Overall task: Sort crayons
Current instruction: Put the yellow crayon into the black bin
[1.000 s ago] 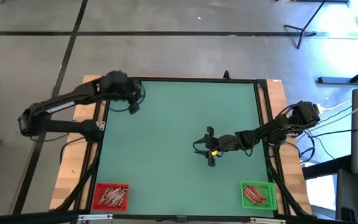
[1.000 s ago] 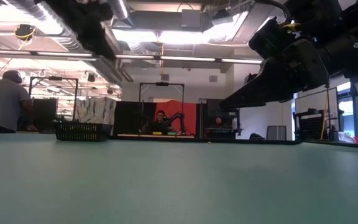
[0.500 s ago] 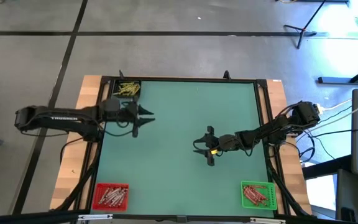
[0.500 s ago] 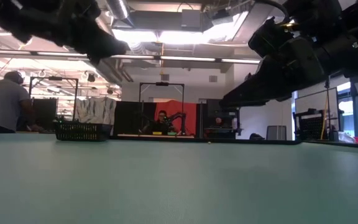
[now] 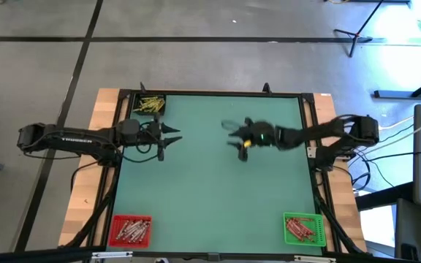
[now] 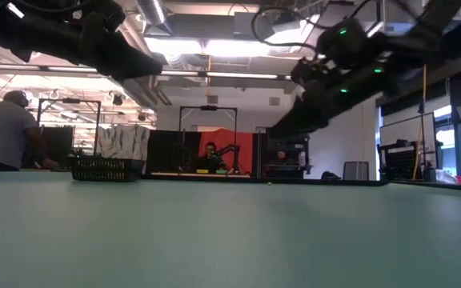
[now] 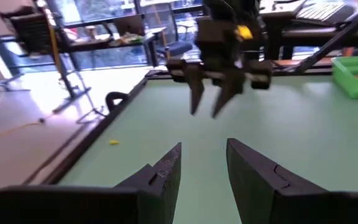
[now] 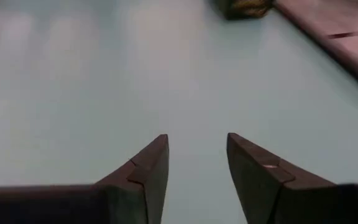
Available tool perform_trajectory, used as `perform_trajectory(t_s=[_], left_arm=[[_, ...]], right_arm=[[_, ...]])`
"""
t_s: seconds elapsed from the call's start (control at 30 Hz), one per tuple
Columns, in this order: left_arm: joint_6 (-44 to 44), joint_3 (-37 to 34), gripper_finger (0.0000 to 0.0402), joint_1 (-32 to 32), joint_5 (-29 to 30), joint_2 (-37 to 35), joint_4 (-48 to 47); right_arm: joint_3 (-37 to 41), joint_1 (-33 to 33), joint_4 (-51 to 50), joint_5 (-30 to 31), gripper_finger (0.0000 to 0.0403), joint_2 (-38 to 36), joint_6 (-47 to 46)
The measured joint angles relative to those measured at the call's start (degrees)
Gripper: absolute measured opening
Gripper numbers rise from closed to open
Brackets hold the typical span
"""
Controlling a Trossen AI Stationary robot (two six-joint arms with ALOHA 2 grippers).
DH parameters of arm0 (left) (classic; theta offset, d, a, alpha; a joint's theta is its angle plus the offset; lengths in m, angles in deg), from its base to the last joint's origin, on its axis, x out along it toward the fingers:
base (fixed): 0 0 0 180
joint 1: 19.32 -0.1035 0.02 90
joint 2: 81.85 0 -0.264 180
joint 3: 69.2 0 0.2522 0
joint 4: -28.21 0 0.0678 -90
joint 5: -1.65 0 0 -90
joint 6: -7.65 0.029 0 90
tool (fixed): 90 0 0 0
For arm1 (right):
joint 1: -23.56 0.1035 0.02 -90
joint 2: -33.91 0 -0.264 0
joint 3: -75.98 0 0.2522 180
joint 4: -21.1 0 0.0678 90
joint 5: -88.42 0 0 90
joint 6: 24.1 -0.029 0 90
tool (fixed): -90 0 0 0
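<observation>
Yellow crayons (image 5: 150,104) lie in a black bin at the table's far left corner. More crayons fill the red bin (image 5: 130,230) at the near left and the green bin (image 5: 302,229) at the near right. A tiny yellow piece (image 7: 113,142) lies on the mat near the far edge. My left gripper (image 5: 168,142) hovers open above the mat's left side, pointing level toward the right, nothing between its fingers (image 7: 166,168). My right gripper (image 5: 231,137) hangs open over the far middle of the mat, its gap (image 8: 197,138) empty, facing the left gripper.
The green mat (image 5: 210,197) lies inside a dark frame on a wooden table. In the low view, the black bin shows on the table and people show in the room behind the table. The right gripper (image 7: 205,112) shows ahead in the left wrist view.
My left gripper came down from above the far-left black bin toward the near edge, tipping up to level, then kept still. My right gripper stayed over the mat's middle, then swung quickly toward the far edge, staying above the mat.
</observation>
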State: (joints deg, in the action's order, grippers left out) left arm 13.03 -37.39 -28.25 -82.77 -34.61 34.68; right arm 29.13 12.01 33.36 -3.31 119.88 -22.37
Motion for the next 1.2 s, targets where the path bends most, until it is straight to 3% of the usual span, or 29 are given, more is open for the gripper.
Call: perform_trajectory(t_s=[0.1,0.2,0.43,0.67,0.9,1.03,1.2], left_arm=[[1.20,0.00,0.0112,-1.69,-0.02,0.00,0.04],[1.68,0.00,0.0111,-4.78,-4.62,0.00,-0.01],[2.69,-1.72,0.0087,-11.43,-12.76,0.02,1.82],[0.27,-9.39,0.0068,-13.90,-16.02,0.00,14.03],[-2.57,-15.81,0.0064,-14.07,-17.14,-2.87,17.32],[-6.63,-17.64,0.0064,-14.06,-15.52,-4.58,19.08],[-7.50,-17.64,0.0064,-13.59,-11.90,-3.48,19.38]], right_arm=[[-2.93,-6.60,-1.71,-4.96,0.0137,-0.50,1.38],[-4.10,-11.06,-4.03,-8.50,0.0105,-2.95,3.04],[-0.29,-16.59,-10.90,-9.36,0.0010,-17.20,3.57],[8.17,-16.60,-10.14,-9.37,0.0019,-31.10,2.78],[16.26,-16.59,-9.12,-8.01,0.0002,-40.37,-0.17],[15.31,-16.62,-12.67,-2.54,0.0002,-39.87,-4.57],[2.92,-16.64,-23.16,5.76,0.0003,-29.97,-4.28]])
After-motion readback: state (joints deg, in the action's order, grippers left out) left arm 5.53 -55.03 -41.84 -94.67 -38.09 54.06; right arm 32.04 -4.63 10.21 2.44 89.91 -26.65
